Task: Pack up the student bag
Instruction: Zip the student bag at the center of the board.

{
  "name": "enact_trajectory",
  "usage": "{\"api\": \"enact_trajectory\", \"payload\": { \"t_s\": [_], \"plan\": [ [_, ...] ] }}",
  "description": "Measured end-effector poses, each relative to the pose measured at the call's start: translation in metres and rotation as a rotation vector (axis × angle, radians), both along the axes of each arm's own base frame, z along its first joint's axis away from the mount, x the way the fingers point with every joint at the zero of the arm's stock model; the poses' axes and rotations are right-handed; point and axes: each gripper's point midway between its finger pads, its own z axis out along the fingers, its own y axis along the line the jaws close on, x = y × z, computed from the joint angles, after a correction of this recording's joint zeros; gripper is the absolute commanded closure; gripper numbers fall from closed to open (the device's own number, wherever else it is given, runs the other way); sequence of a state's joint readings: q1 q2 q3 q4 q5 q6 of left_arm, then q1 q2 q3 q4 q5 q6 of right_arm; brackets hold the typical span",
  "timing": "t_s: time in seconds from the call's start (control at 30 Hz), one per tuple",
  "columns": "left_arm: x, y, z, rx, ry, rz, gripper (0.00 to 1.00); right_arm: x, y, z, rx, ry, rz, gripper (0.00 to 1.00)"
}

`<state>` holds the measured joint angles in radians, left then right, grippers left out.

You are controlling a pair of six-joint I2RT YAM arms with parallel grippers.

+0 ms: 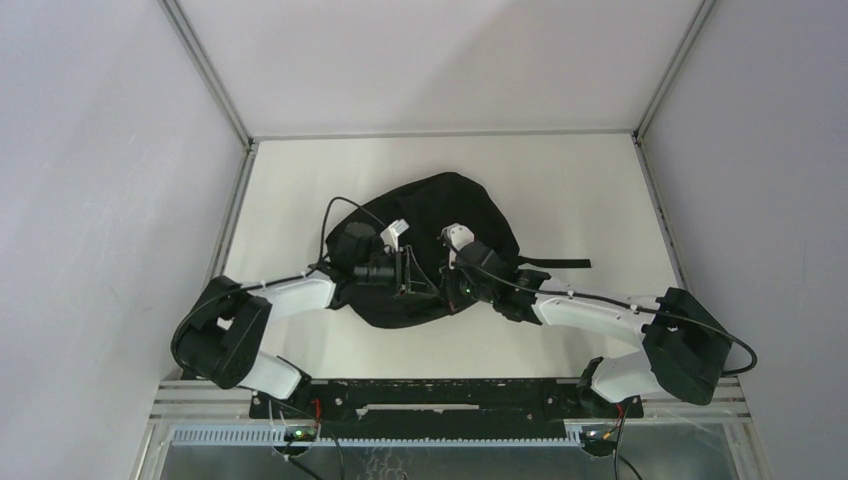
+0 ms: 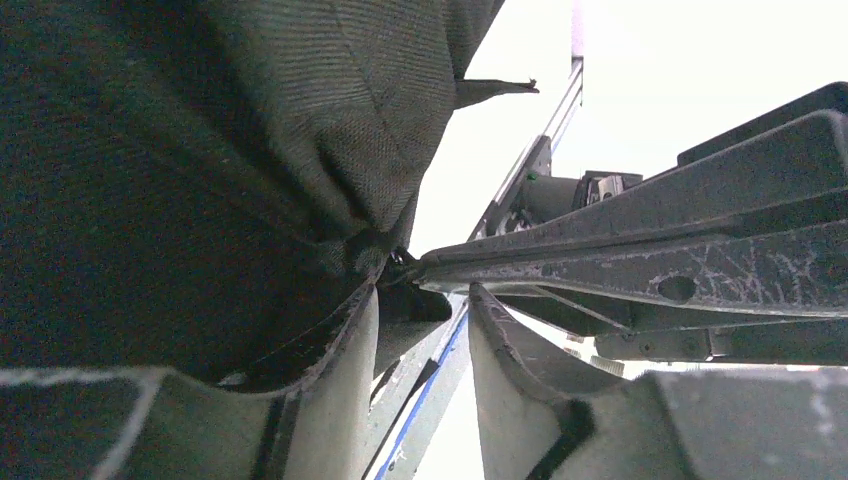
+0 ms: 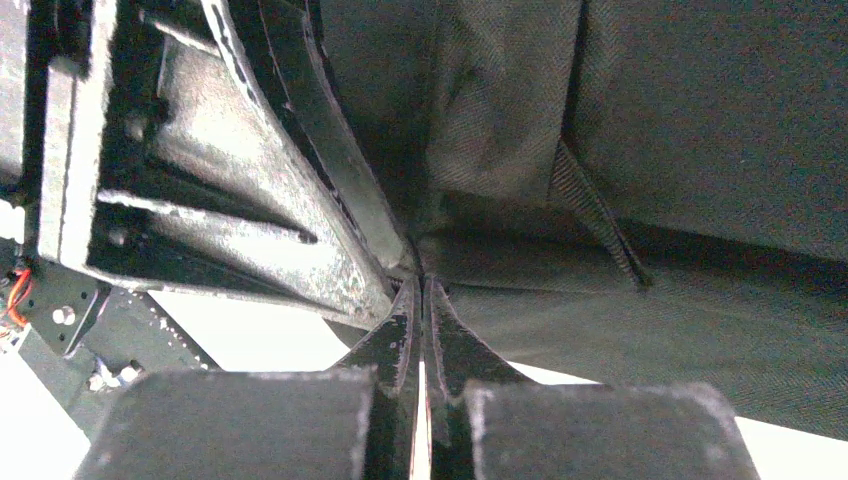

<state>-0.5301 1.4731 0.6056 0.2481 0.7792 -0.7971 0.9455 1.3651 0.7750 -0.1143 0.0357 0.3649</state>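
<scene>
**Both grippers at one seam of the bag, grip only half confirmed**

- Position: the student bag (image 1: 440, 215) lies slumped in the middle of the table (image 1: 560, 190), well apart from every table edge. One strap (image 1: 555, 263) trails flat toward the table's right side. No books or pens show in any view.
- My left gripper (image 1: 403, 268) and right gripper (image 1: 447, 282) meet nose to nose over the part of the bag that faces the table's near edge.
- Right: my fingers (image 3: 395, 350) are pressed almost together, with only a sliver of light between them. The tips are nipped in at a puckered seam of the bag. I judge they hold a thin edge or a zip tab, but I cannot make out which.
- Left: my fingers (image 2: 330, 400) stand apart with daylight between them, and woven cloth lies against the inner face of one. Whether anything is clamped I cannot tell.
- Handling, as I judge it: soft woven fabric with no frame, light, and sagging wherever it is unsupported. It should not slip, but it will stretch and fold rather than lift as one piece. A pinch of loose cloth only drags a wrinkle. Better holds are the stitched seams, the zip tape or pull, or the strap — one side anchored, the other pulling, so the mouth opens instead of the whole bag sliding across the table.
</scene>
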Motion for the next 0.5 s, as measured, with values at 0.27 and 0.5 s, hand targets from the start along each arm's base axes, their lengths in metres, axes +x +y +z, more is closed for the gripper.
{"api": "enact_trajectory", "payload": {
  "t_s": [0.27,0.5],
  "plan": [
    [0.006,0.016,0.011,0.016,-0.022,0.099,0.51,-0.009,0.006,-0.003,0.053,-0.039,0.077,1.0],
    [0.002,0.026,0.007,0.03,-0.001,0.12,0.51,-0.018,0.009,-0.015,0.056,-0.143,0.161,1.0]
  ]
}}
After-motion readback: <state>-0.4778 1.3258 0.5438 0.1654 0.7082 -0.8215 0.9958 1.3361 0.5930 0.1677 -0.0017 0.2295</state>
